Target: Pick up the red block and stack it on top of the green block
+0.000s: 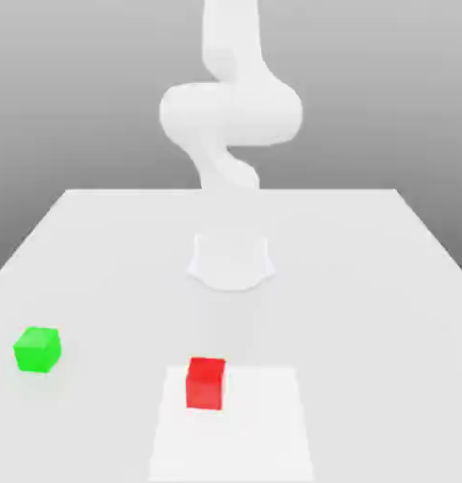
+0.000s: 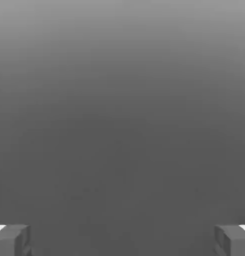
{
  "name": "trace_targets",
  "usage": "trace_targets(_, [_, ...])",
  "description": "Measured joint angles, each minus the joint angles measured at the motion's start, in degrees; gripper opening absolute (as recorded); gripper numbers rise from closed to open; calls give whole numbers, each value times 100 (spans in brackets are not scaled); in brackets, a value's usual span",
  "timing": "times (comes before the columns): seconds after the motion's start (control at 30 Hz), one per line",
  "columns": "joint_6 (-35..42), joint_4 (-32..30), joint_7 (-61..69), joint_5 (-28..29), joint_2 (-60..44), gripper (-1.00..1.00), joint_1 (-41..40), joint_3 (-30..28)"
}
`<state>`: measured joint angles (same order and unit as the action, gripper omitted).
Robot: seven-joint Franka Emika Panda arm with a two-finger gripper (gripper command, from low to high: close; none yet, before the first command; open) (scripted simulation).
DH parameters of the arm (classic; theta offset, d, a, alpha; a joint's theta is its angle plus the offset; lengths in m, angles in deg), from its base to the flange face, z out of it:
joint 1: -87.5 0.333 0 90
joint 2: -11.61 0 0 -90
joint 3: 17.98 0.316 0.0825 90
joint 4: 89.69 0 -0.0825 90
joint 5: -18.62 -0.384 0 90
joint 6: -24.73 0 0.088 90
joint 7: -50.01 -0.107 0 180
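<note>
The pincer (image 2: 122, 241) is wide open, with nothing held, I believe. On the bench (image 1: 357, 274), the red block (image 1: 206, 384) and green block (image 1: 38, 350) stand well apart.

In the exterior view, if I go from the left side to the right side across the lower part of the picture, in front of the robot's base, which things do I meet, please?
The green block → the red block, which is on the white patch of the table.
</note>
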<state>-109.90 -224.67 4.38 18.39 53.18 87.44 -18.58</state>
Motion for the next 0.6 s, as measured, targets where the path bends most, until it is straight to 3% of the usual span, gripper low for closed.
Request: trace_targets(0.6, [-2542,-2638,1,33,-3863,0,-134,-351])
